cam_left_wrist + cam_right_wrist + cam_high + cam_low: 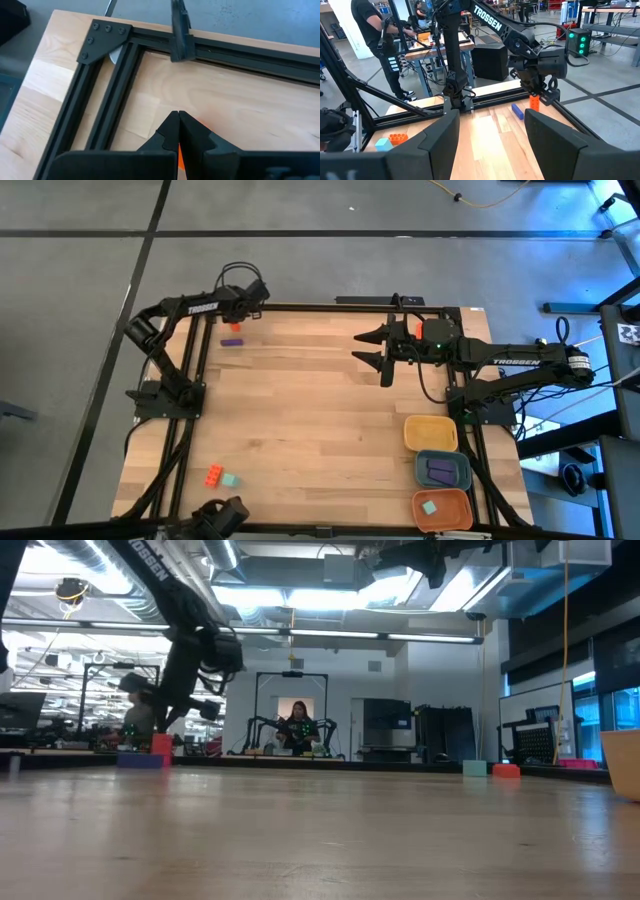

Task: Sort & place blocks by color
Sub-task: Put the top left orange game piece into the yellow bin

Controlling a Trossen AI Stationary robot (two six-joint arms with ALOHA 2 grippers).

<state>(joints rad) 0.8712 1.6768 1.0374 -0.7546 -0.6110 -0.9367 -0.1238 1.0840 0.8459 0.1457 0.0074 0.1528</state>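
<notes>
Two blocks are sitting at the far left corner: an orange block [235, 327] standing just under the left gripper [236, 320], and a purple bar [232, 341] lying just beside it. The right gripper [372, 346] is hanging wide and empty over the middle. Next, I think, the left arm is going to carry the orange block to the orange tray [443, 508], well across the table.

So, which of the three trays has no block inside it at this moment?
The yellow tray, the one farthest from the table's front edge. The blue-grey tray holds a purple block and the orange tray holds a teal block.
</notes>
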